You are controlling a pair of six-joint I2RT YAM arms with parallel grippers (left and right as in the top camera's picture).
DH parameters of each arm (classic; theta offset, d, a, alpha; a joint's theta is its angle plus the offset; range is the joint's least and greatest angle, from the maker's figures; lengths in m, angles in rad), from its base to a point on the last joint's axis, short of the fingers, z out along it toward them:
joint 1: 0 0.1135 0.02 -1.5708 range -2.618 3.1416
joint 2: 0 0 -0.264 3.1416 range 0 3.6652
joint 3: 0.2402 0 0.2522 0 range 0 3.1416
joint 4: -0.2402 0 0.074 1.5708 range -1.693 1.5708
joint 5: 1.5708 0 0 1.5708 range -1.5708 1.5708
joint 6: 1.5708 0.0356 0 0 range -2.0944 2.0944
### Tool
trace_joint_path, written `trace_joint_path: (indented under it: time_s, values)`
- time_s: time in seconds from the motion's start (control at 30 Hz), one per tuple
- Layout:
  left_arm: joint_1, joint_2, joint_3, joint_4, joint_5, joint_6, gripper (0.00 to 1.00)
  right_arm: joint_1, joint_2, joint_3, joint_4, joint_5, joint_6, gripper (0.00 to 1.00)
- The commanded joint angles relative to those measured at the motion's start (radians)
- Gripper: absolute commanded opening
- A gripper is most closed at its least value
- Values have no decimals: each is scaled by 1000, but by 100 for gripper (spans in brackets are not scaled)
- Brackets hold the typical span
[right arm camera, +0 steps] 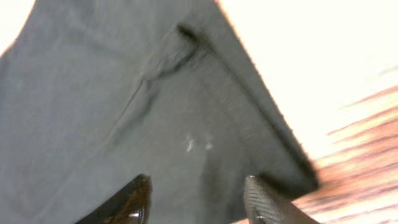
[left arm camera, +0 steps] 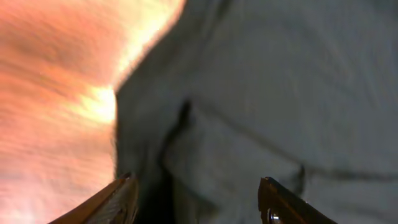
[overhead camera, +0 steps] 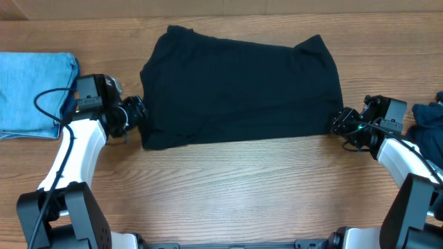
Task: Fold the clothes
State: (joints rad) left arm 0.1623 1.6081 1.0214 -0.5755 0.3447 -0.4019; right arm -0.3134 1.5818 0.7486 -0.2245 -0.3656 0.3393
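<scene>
Black fabric T-shirt [overhead camera: 239, 90] lies flat mid-worktop, nearer the wooden worktop's [overhead camera: 228, 187] far edge. Left gripper [overhead camera: 140, 113] and right gripper [overhead camera: 336, 123] at its short ends, fingers part open, holding nothing. Suggest pinching both near corners level, lifting together, fabric taut.

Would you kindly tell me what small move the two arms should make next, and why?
Probably ease both grippers back a little: the left gripper and right gripper sit at opposite side edges of the black T-shirt with jaws open, holding nothing, and the shirt lies flat on the table.
</scene>
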Motion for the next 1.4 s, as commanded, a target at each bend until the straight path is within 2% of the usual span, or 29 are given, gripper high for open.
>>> trace_joint_path:
  time_s: [0.0, 0.17, 0.37, 0.5, 0.63, 0.7, 0.83, 1.0, 1.13, 1.2, 1.37]
  values:
    - [-35, -8, 15, -62, 83, 63, 64, -7, 5, 4, 56, 77, -114, 76]
    - [-69, -7, 15, -112, 105, 98, 61, -25, 13, 4, 48, 81, -135, 79]
    - [-79, -11, 16, -119, 234, 161, 57, -24, 123, 4, 1, 73, -110, 73]
    - [-79, -52, 16, -119, 237, 206, 55, -24, 193, 4, 0, 48, -77, 65]
    - [-79, -139, 16, -124, 245, 223, 53, -24, 196, 4, -1, 5, -77, 54]
    - [-79, -198, 16, -131, 245, 222, 53, -24, 196, 5, -14, 0, -72, 38]
    - [-79, -332, 16, -135, 249, 222, 56, -24, 185, 5, -105, -2, -19, 22]
    - [-79, -449, 16, -156, 209, 222, 57, -24, 136, 5, -220, 21, 48, 16]
    - [-79, -476, 16, -219, 135, 224, 59, -25, 60, 5, -333, 223, 137, 14]
    - [-79, -472, 16, -265, 113, 243, 59, -24, 7, 5, -354, 319, 154, 16]
    - [-79, -467, 16, -325, 39, 245, 60, -24, -11, 4, -356, 320, 138, 19]
